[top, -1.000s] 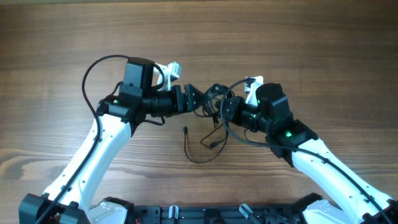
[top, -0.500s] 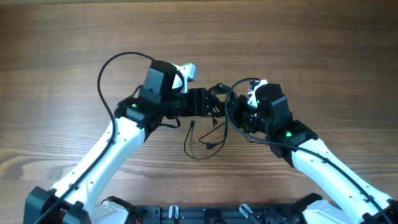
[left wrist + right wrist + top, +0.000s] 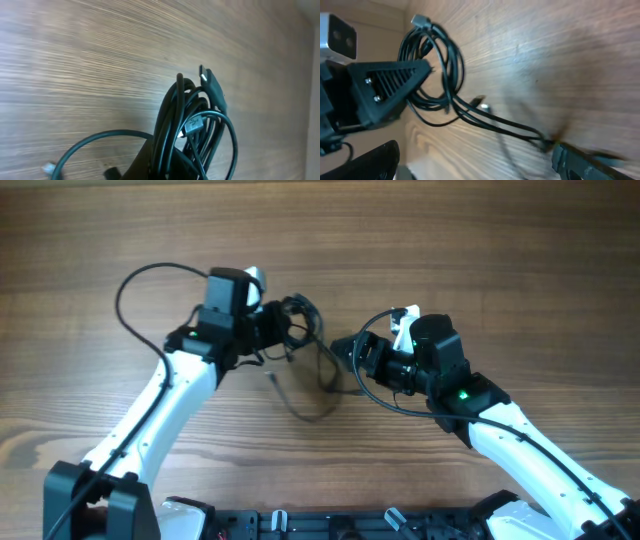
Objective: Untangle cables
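Cables, overhead: cables [image 3: 296, 318] sit bunched in a dark clump at the tip of the left gripper [image 3: 272, 330], which is clamped on them; strands trail right and down to a loose loop [image 3: 300, 414] lying on the surface [image 3: 500, 240].
Right gripper, overhead: right gripper [image 3: 345, 352] lies just right of the trailing strands, apart from the clump.
Left wrist: clump [image 3: 192, 127] of several coils fills the lower centre; one silvery plug [image 3: 210, 82] points up out of it.
Right wrist: strands run straight from the clump [image 3: 432, 60] down-right to the right gripper's finger [image 3: 580, 160]. The gripper is open, not closed on them.
Governing relation: slack strands hang from the left gripper, not held by the right. The left gripper holds the knot, so the right must grip strands before drawing apart can pull them free.
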Motion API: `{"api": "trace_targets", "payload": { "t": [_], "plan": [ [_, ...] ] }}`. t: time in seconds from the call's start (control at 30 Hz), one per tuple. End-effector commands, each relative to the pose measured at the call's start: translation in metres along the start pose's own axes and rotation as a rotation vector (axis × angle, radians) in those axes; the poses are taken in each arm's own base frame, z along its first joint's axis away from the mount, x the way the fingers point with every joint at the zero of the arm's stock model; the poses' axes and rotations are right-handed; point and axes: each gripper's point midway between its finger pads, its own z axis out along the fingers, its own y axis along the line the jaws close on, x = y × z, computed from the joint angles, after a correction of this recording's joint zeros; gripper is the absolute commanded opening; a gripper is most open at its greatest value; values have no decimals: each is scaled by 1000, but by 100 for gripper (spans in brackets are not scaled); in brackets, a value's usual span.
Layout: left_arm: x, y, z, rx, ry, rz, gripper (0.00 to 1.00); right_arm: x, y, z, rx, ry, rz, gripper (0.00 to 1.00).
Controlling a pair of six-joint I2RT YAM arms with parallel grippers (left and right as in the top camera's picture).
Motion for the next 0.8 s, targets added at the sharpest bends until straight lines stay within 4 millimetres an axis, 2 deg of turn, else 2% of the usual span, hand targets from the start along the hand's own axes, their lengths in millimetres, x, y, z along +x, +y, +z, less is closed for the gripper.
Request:
{"api": "trace_targets", "payload": {
  "t": [0.0, 0.07, 0.13, 0.17, 0.23, 0.33, 0.4, 0.47, 0.57, 0.67, 0.77],
  "plan": [
    [-1, 5, -11, 6, 8, -148, 4, -7, 0, 0, 12, -34, -184, 100],
    [3, 5, -11, 9, 27, -206, 4, -2, 5, 2, 5, -23, -371, 100],
    [10, -4, -12, 55, 71, -235, 4, 9, 8, 8, -4, 7, -570, 100],
    [12, -8, -12, 75, 87, -234, 4, 13, 10, 10, -11, 17, -614, 100],
    [16, -13, -13, 102, 113, -233, 4, 18, 10, 17, -18, 29, -660, 100],
    [20, -14, -13, 110, 131, -227, 4, 11, -8, 27, 68, 9, -607, 100],
    [29, -8, -14, 94, 156, -76, 4, 14, -15, 27, 92, 24, -522, 100],
    [42, 1, -16, 73, 203, 62, 4, 12, -9, 21, 81, 8, -480, 100],
    [60, 7, -30, 57, 261, 192, 4, -2, 15, -2, 47, -90, -515, 100],
    [61, -2, -49, 82, 232, 224, 4, -20, 19, -23, 97, -202, -521, 100],
    [53, -28, -83, 176, 114, 369, 4, -38, 4, -40, 230, -307, -508, 100]
  ]
}}
